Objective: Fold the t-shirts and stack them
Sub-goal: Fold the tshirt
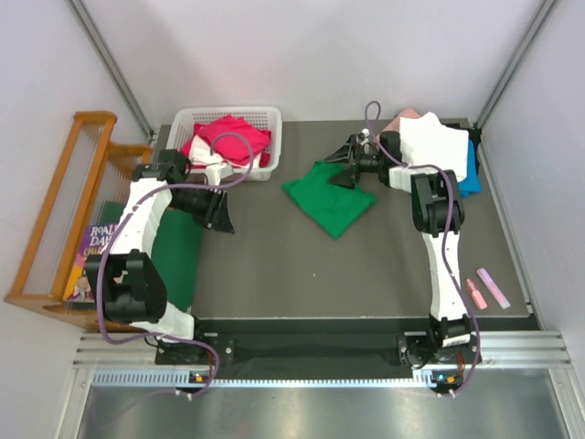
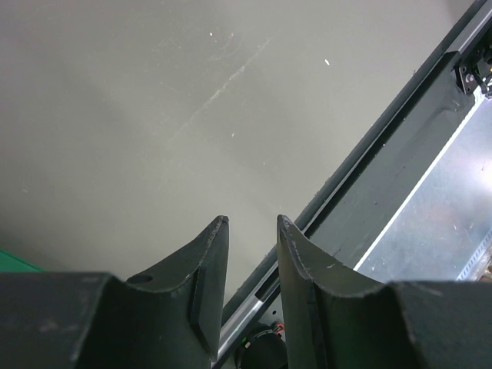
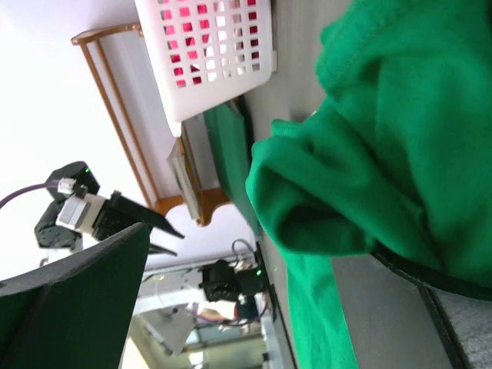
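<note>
The green t-shirt (image 1: 329, 199) lies on the bench (image 1: 320, 274), just to the right of the white basket (image 1: 228, 112) and a little nearer to me. It looks folded into a small flat square, turned like a diamond.

My right tool (image 1: 345, 174) sits at the shirt's far edge, on the side away from the basket. Its jaws are wide open. In the right wrist view a bunched bit of green cloth lies against one finger, but nothing pinches it.

My left tool (image 2: 252, 223) hangs over bare bench just in front of the basket. Its jaws are a little apart and there is nothing between them.

Far to the right of the basket there is a pile (image 1: 434, 142) with a white shirt on top and pink and blue ones showing under it. A red shirt (image 1: 228, 137) is inside the basket.

I think I am at the step of picking up the green shirt, either for one last fold or to carry it to the pile. Next I need to close the right tool on all the layers at that edge. If I catch only the top layer, the fold may fall open when I lift.
</note>
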You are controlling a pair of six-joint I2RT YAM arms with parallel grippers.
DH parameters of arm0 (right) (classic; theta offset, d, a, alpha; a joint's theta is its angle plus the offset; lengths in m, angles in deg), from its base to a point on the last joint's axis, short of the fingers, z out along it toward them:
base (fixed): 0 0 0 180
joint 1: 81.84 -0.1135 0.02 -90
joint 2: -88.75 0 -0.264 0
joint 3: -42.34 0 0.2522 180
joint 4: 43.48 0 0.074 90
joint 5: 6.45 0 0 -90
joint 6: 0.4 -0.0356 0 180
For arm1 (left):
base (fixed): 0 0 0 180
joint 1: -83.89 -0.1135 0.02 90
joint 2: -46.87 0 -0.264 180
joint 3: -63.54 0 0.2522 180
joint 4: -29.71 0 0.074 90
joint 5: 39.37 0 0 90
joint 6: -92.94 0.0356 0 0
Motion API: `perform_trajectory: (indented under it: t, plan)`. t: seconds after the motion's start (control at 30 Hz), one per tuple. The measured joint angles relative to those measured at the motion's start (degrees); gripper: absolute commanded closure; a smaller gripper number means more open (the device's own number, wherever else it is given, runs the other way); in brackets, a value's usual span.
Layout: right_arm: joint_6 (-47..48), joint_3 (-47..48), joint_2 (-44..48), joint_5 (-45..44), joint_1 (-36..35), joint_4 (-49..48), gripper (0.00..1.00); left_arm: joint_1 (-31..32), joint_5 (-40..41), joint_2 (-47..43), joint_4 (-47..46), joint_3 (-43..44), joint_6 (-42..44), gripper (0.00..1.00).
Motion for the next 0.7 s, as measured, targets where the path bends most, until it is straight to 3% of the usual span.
perform_trajectory:
  t: [0.17,0.33,0.5,0.7]
  plan:
    - [5.2,3.43,-1.27,0.74,0.0,7.69,0.0,0.0,0.04,-0.26,0.09,-0.22,0.22,0.63]
    - [9.14,0.96,1.62,-0.74,0.07,10.12,0.0,0.0,-0.09,-0.46,0.17,-0.57,0.39,0.63]
    - [8.92,0.52,4.42,-1.44,0.11,11.19,0.0,0.0,-0.33,-0.46,0.28,-0.57,0.39,0.63]
    - [5.4,6.43,4.26,-1.46,-0.15,9.38,0.0,0.0,-0.33,-0.48,0.37,-0.68,0.44,0.63]
